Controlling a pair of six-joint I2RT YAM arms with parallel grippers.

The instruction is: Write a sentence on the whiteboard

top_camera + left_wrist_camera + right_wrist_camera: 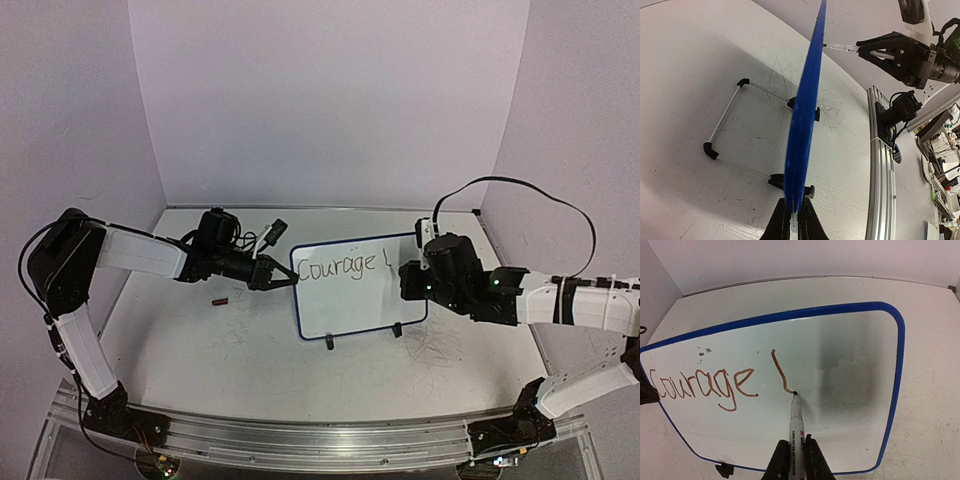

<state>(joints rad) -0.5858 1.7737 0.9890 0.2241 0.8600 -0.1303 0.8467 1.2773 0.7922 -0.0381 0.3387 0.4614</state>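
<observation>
The whiteboard (pixel 352 305) stands tilted on its black feet at mid-table, blue-framed. Its sentence (pixel 702 385) reads "Courage" in reddish-brown marker, followed by one fresh downward stroke (pixel 781 372). My left gripper (pixel 284 281) is shut on the board's left edge; in the left wrist view the blue frame (pixel 805 115) runs edge-on out of the fingers (pixel 794 212). My right gripper (pixel 796 452) is shut on a white marker (pixel 796 422), whose dark tip touches the board at the end of the stroke. In the top view this gripper (pixel 408 281) sits at the board's right side.
A small red-brown cap (pixel 220 299) lies on the table left of the board. A wire stand with black corners (pixel 725 120) props the board from behind. A metal rail (pixel 320 440) runs along the near edge, and walls close in the back and sides.
</observation>
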